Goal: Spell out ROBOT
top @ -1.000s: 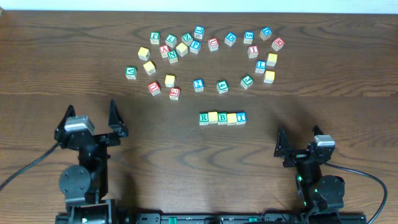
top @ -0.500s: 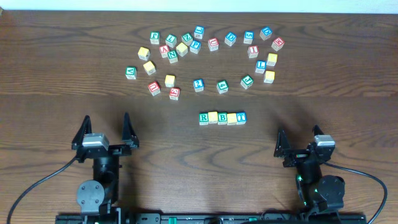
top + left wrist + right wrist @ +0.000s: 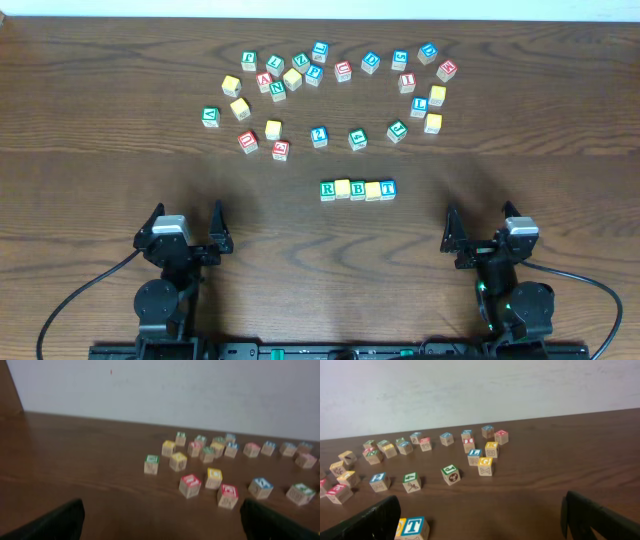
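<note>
Five cubes stand touching in one row at mid-table: green-bordered R [image 3: 327, 189], a yellow-faced cube [image 3: 342, 188], green-bordered B [image 3: 357, 190], a second yellow-faced cube [image 3: 373, 190] and blue-bordered T [image 3: 387, 188]. My left gripper [image 3: 187, 215] sits near the front edge, well left of the row, open and empty. The right gripper [image 3: 480, 215] rests at the front right, also open with nothing in it. In the right wrist view the T [image 3: 414, 526] shows just inside the left finger [image 3: 370, 521]. The left wrist view's gripper [image 3: 160, 525] frames bare table.
Several loose letter cubes lie scattered across the far half of the table, among them red A [image 3: 264, 80], green N [image 3: 278, 90] and a blue cube [image 3: 319, 136] closest behind the row. A pale wall [image 3: 160, 390] backs the table. Cables trail from both grippers.
My left arm has swung right and drawn back toward the front edge, jaws still wide. The right arm and the row of cubes have not moved.
</note>
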